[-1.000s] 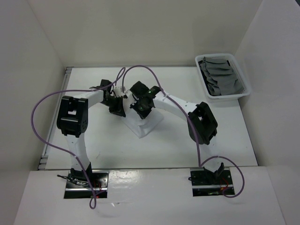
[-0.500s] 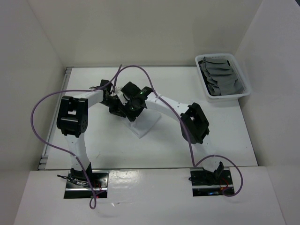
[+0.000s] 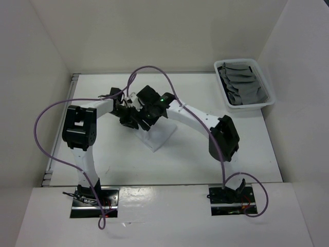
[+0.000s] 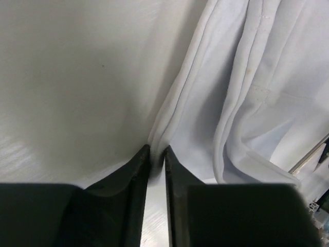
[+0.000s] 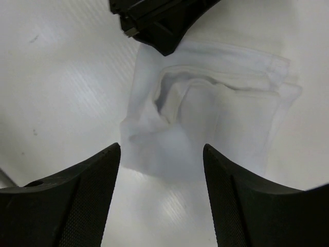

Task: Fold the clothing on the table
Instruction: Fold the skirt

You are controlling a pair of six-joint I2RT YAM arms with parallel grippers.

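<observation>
The clothing [image 3: 159, 138] is a small white garment, folded into a rough rectangle near the middle of the table [image 3: 103, 154]. My left gripper [image 3: 131, 117] sits low at its left edge. In the left wrist view the jaws [image 4: 157, 152] stand nearly together, with a layered fold of the clothing [image 4: 247, 103] pinched between the tips. My right gripper [image 3: 146, 117] hovers well above the cloth; in the right wrist view it [image 5: 160, 148] is open with nothing between its fingers, the clothing [image 5: 216, 118] below it and the left gripper's fingers [image 5: 159, 20] at the top.
A white basket [image 3: 236, 62] holding folded grey cloths [image 3: 241, 85] stands at the far right corner. White walls close in the table on three sides. A metal rail [image 3: 61, 128] runs along the left edge. Purple cables arc over both arms.
My right gripper has opened, let go of the clothing and drawn back slightly toward the far side. The left jaws have loosened a little but stay at the fold.
</observation>
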